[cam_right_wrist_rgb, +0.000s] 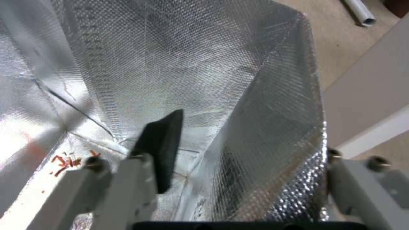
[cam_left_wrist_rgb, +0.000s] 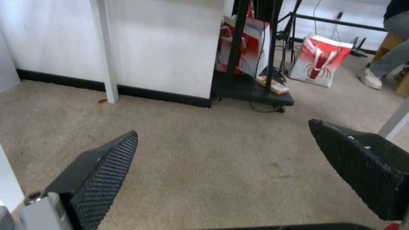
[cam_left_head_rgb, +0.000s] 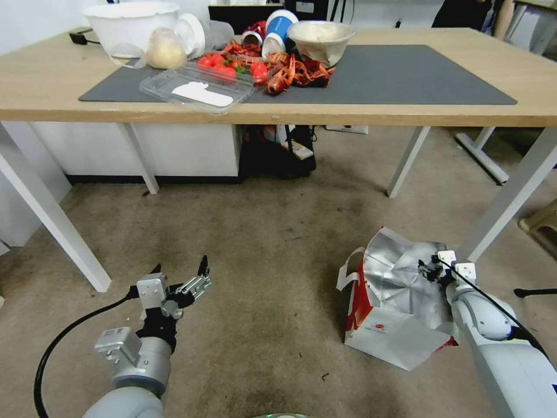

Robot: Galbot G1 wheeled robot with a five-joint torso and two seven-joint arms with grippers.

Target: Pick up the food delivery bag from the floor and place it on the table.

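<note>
Boxy foil-lined bag (cam_left_head_rgb: 394, 302) slumped on carpet (cam_left_head_rgb: 261, 244), right gripper (cam_left_head_rgb: 432, 268) straddled its wall, jaws apart, left gripper (cam_left_head_rgb: 180, 273) spread wide beside it

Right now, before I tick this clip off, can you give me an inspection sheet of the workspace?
Surface: table, grey mat half bare.
Job's things: delivery bag on the carpet, mouth open.
Clutter: bowls, tomatoes, crayfish shells.
Grippers: left claw open above carpet; right claw open, one finger inside the bag wall.
Cables: black cable on left arm.
Surroundings: two more red-and-white bags beyond the table.
</note>
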